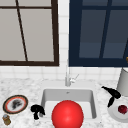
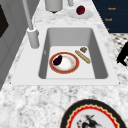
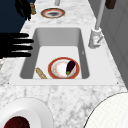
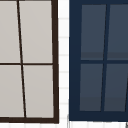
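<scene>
Small orange writing shows on a dark blue panel; left hand (image 1: 37,110) hovers curled.

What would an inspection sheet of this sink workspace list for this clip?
Surface: marble counter around a white sink.
Job's things: white plate with a dark red fruit, right of the sink, next to the right hand.
Clutter: red-rimmed plate holding an eggplant in the sink, beside a tan stick; patterned plate and small jar on the left; red ball in the front view.
Hands: left hand curled, holding nothing; right hand open above the white plate.
Cables: nothing seen.
Surroundings: faucet, two framed glass panels, grey pot.
</scene>
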Tool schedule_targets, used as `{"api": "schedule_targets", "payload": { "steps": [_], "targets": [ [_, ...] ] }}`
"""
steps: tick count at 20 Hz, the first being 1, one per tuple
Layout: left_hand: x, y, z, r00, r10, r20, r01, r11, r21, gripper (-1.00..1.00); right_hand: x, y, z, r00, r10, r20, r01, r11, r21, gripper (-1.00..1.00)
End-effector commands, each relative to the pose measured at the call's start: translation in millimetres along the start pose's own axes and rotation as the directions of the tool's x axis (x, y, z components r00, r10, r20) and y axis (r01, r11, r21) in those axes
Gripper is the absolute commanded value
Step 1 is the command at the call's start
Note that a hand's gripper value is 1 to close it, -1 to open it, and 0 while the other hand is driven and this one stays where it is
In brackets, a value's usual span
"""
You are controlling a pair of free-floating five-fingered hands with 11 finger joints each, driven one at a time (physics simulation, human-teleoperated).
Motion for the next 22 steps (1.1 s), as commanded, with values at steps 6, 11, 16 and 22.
{"api": "schedule_targets", "payload": {
  "steps": [6,11,16,22],
  "targets": [
    [0.0,0.0,0.0,1.0000,0.000,0.000,0.000,1.0000,0.000,0.00,-9.0,27.0,12.6,0.972,0.100,-0.214,-0.104,0.995,-0.005,-1.00],
    [0.0,0.0,0.0,1.0000,0.000,0.000,0.000,1.0000,0.000,0.00,-11.4,50.9,27.2,0.948,0.108,-0.301,-0.111,0.994,0.009,-1.00],
    [0.0,0.0,0.0,1.0000,0.000,0.000,0.000,1.0000,0.000,0.00,1.5,84.0,42.0,0.921,0.189,-0.342,-0.188,0.981,0.036,-1.00],
    [0.0,0.0,0.0,1.0000,0.000,0.000,0.000,1.0000,0.000,0.00,6.4,104.0,69.6,0.877,0.277,-0.393,-0.262,0.961,0.092,-1.00]
  ]
}}
